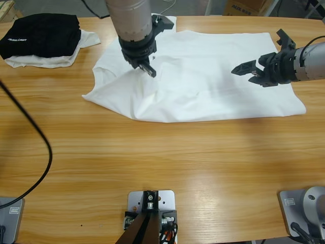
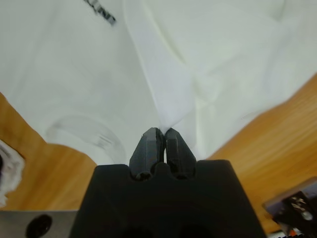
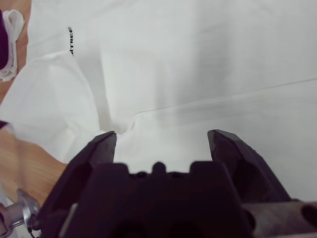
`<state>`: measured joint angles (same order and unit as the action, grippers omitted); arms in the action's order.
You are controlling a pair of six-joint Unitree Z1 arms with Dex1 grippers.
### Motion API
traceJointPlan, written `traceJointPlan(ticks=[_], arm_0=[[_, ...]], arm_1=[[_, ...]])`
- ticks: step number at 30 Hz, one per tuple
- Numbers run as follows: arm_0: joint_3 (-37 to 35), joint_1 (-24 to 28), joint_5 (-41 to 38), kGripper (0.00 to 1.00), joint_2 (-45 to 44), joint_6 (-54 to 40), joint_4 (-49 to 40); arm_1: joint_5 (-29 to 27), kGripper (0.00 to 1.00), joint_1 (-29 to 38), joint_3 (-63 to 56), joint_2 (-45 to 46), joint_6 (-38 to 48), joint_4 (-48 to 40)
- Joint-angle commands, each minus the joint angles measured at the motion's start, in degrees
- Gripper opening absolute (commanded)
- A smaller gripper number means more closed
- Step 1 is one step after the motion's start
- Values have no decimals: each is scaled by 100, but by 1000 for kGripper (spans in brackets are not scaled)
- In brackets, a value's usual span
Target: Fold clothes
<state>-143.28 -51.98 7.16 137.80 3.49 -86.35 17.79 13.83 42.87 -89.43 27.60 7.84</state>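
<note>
White T-shirt (image 1: 203,76) spread across the upper half of the wooden table (image 1: 167,162), reaching from the centre out toward 3 o'clock. Its 9 o'clock side is bunched and drawn up into a ridge. Dark chest print (image 2: 101,12) shows in the left wrist view, partly cut off by the frame edge.

Left gripper (image 1: 147,67) comes down from 12 o'clock onto the shirt's left part. Jaws pressed together with a peak of white cloth caught between the tips; the fabric tents up toward them.

Right gripper (image 1: 252,69) enters from 3 o'clock and hovers over the shirt's right half. Jaws spread wide, nothing between them; in its wrist view only flat cloth lies ahead.

Black garment (image 1: 43,33) with white lettering sits folded on a smaller white garment (image 1: 61,58) at about 10 o'clock, near the shirt's sleeve but apart from it.

Risks, as judged:
- The pinch looks small, at the very tips. A quick pull could let the cloth slip out and the fold collapse.
- Only one side is held. Dragging it could slide the whole shirt across the table instead of folding it, since the right side is not pinned.
- The bunched ridge may fold in crooked, leaving creases.
- A wide sweep toward 10 o'clock could snag the stacked garments.
</note>
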Motion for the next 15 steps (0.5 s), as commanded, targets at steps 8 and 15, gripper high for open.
traceJointPlan(ticks=[8, 15], arm_0=[[1963, 56, 233, 0, -429, 959, -883], [2014, 60, 221, 0, -552, 1042, -876]], arm_1=[[102, 754, 85, -323, 219, -61, -95], [111, 752, 94, -323, 127, -61, -204]])
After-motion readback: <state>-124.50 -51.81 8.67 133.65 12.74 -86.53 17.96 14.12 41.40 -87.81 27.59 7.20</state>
